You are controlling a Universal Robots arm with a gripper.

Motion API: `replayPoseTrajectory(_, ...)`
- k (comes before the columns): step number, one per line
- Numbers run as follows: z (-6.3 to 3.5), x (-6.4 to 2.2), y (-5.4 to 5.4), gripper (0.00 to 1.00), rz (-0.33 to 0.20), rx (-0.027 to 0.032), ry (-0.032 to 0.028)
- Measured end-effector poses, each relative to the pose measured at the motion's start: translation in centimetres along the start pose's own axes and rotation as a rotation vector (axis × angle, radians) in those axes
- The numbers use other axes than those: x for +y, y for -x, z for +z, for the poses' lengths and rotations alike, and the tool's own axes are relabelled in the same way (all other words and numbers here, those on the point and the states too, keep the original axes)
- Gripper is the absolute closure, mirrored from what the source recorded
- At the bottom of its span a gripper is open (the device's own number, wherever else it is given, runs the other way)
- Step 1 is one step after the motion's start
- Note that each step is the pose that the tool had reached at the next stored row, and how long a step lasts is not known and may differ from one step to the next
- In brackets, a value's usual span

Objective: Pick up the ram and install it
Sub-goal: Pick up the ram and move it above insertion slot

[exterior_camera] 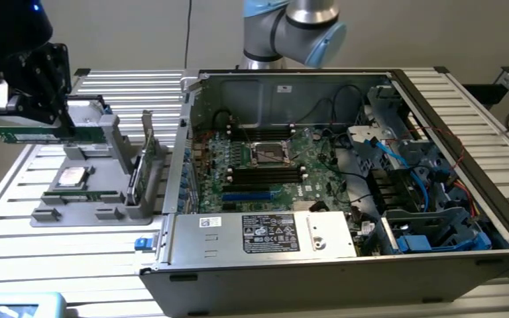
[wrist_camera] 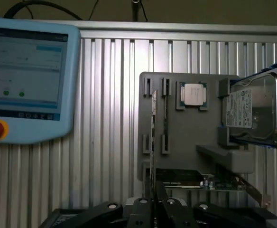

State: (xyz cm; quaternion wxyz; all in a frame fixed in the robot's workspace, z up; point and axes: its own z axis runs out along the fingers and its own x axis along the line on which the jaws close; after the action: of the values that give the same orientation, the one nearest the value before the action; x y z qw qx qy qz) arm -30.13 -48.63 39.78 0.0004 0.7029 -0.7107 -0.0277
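Pincer (exterior_camera: 26, 122) clamped on the ram (exterior_camera: 11, 135). The stick is held level in the air high above the near side of the grey fixture (exterior_camera: 87, 212), on the exterior view's left. In the wrist view the ram (wrist_camera: 153, 142) shows edge-on, running out from between the closed-in fingers (grip looks near mid-length, not certain). A second stick (exterior_camera: 82, 197) lies in the fixture with the processor (exterior_camera: 73, 175) beside it. The upright expansion card (exterior_camera: 148, 156) stands on the fixture's side toward the computer case (exterior_camera: 343, 265). The case stands open on the surface, well apart from the pincer; the memory slots (exterior_camera: 264, 173) lie beside the socket on the motherboard (exterior_camera: 325, 152). Risks, as judged: the thin board is gripped on its flat faces, so a jolt could let it pivot or slide in the clamp, and its edge would then meet the slot skewed. The expansion card and the case's side wall (exterior_camera: 183, 146) both stand between ram and slots, so a low path would clip either. Dark cables (exterior_camera: 347, 175) lie near the slots and could snag a corner. If notch and slot key mismatch, or the latches are shut (too small to tell), pressing down could bend the stick or stress the motherboard.
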Motion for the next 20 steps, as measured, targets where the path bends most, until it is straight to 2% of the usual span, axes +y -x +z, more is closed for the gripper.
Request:
replayPoseTrajectory(7, -1.94, -2.4, 0.0, 0.86, -0.002, 0.0001, 0.0094)
replayPoseTrajectory(13, -2.16, -5.05, 0.1, 0.86, -0.004, 0.0004, 0.0138)
replayPoseTrajectory(20, -2.42, -8.18, 0.1, 0.86, -0.006, 0.0006, 0.0161)
